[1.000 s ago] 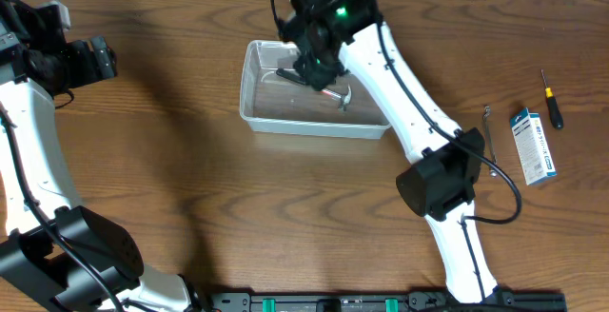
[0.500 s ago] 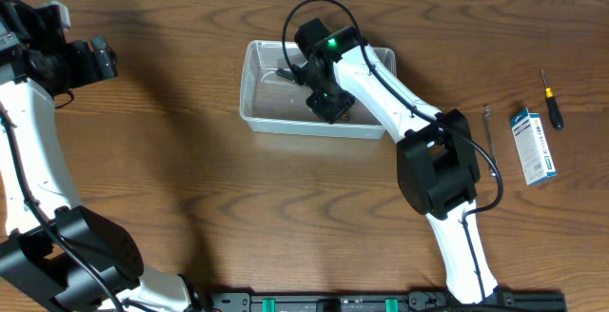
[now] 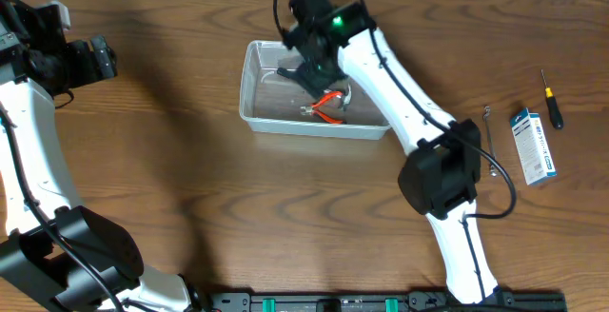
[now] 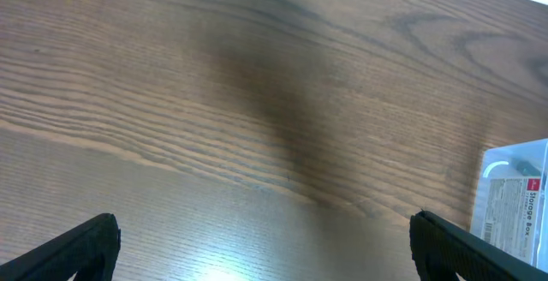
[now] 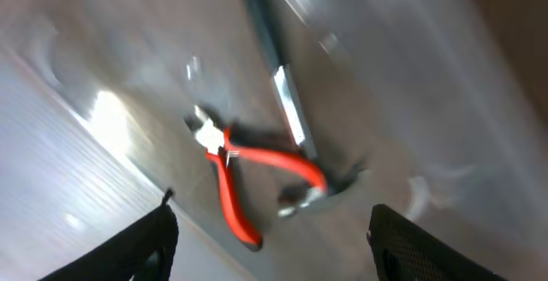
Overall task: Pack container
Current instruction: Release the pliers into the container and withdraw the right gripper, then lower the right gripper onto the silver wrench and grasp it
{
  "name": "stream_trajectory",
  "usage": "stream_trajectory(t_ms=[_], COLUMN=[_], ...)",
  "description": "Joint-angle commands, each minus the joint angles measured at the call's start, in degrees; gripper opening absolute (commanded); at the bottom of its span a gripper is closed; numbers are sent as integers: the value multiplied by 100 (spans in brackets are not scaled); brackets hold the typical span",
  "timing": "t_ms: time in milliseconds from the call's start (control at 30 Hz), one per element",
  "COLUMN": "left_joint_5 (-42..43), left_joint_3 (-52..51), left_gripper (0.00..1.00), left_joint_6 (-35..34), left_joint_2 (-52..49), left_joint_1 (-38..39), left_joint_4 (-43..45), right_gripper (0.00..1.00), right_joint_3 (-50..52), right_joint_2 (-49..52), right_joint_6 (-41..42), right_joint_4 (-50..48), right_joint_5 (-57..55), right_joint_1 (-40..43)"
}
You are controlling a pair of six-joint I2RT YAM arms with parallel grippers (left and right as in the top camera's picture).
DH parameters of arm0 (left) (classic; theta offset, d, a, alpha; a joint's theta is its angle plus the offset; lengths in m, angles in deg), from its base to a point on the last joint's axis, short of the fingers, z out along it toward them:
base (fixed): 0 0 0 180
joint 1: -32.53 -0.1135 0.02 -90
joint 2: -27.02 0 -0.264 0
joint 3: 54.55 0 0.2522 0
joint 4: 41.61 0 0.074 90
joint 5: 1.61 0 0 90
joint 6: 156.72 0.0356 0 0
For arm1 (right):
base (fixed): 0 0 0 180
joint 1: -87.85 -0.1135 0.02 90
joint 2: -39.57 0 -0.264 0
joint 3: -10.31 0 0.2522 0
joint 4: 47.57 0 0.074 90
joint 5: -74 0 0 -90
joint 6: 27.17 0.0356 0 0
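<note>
Container (image 3: 285,125), a clear bin near the table's 12 o'clock edge with its long axis running 9 to 3, lies well off toward 3 o'clock from the left gripper (image 3: 103,60), whose fingers stand wide and empty. Directly over it hangs the right gripper (image 3: 316,69), jaws spread on nothing, with red-handled pliers (image 5: 248,165) lying loose on the bin floor beneath. The next pickings, I judge, lie toward its 4 o'clock, nearer the right arm: a thin metal tool (image 3: 488,133), a blue-and-white box (image 3: 533,146) and a screwdriver (image 3: 551,100).

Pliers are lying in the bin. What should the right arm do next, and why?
Probably lift the right gripper clear of the container: its jaws stand open and the pliers lie loose on the floor below. A screwdriver lies outside, unpacked.
</note>
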Motion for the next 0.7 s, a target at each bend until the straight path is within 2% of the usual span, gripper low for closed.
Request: stream_trajectory(t_ms=[0, 67, 200, 333, 500, 667], left_joint_5=[72, 74, 74, 74, 72, 74], left_joint_3=[81, 81, 81, 81, 81, 81], left_gripper=[98, 98, 98, 98, 98, 98], left_joint_6=[-33, -33, -33, -33, -33, -33], left_joint_2=[-2, -2, -2, -2, -2, -2], left_joint_1=[2, 2, 2, 2, 2, 2], left_joint_4=[-15, -15, -15, -15, -15, -15], right_gripper=[73, 80, 86, 89, 90, 90], right_joint_3=[-885, -1493, -2310, -2688, -2649, -2649], right_joint_2=[-146, -149, -221, -337, -396, -402], right_joint_6=[468, 890, 1362, 1443, 1314, 1379], right_joint_4=[356, 861, 1672, 2393, 2417, 2417], right_joint_5=[-470, -730, -723, -723, 57, 555], right_joint_1=[155, 326, 831, 1613, 2470, 2957])
